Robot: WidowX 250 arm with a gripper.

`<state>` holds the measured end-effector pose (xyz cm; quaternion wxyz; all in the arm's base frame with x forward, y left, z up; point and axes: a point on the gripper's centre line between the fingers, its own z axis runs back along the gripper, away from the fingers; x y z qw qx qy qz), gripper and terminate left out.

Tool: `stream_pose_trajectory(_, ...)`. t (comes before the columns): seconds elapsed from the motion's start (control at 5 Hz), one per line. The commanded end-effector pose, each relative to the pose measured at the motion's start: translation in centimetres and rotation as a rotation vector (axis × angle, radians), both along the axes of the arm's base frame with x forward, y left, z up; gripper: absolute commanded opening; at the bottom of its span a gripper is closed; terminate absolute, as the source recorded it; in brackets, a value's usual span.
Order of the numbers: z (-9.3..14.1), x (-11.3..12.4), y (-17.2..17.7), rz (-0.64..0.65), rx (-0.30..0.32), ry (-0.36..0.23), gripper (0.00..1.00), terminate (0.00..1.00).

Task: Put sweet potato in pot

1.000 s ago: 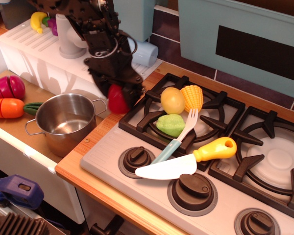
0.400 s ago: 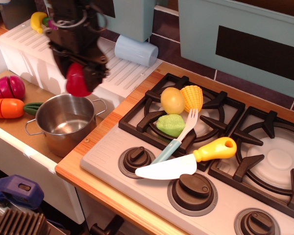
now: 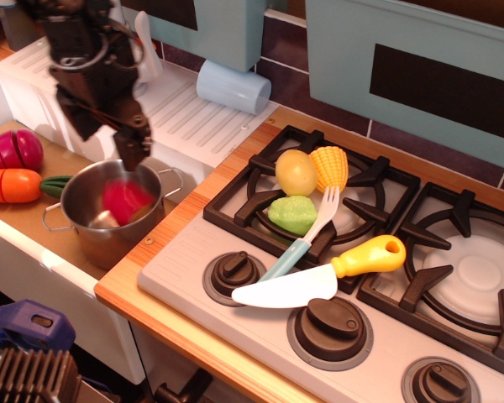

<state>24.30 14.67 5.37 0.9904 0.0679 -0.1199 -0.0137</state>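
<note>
Wooden table (image 3: 193, 332) and a grey toy hob fill my screen, with a white ribbed drainer behind and teal cabinet fronts beyond. My tool (image 3: 109, 126) hangs just above the far rim of the pot (image 3: 109, 225) with its jaws spread and nothing between them. The sweet potato (image 3: 126, 201) sits inside the pot, directly below the tool — its red shape is smeared by blur, so I cannot say how it lies.

Counting from the tool: one pot beneath it; off to its left, one magenta onion (image 3: 15, 149) and one orange carrot (image 3: 13, 185), the carrot cut off by the frame edge. To its right, on the near burner, one yellow ball (image 3: 296, 172), one corn piece (image 3: 329, 166), one green lump (image 3: 291, 214) and one fork (image 3: 307, 231). One white knife with a yellow handle (image 3: 319, 273) lies nearer me, across the hob front. I see three knobs, the rightmost clipped by the frame, and two burners. One pale blue cylinder (image 3: 233, 86) lies on the drainer, right of the tool.

Much of the arm is dark and blurred — individual parts are hard to separate. No writing or labels that I can read.
</note>
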Motion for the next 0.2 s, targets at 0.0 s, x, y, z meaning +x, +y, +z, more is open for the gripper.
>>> stream_pose_trajectory(0.0, 1.15, 0.45, 0.19, -0.012, 0.024, -0.037, 1.0, 1.0)
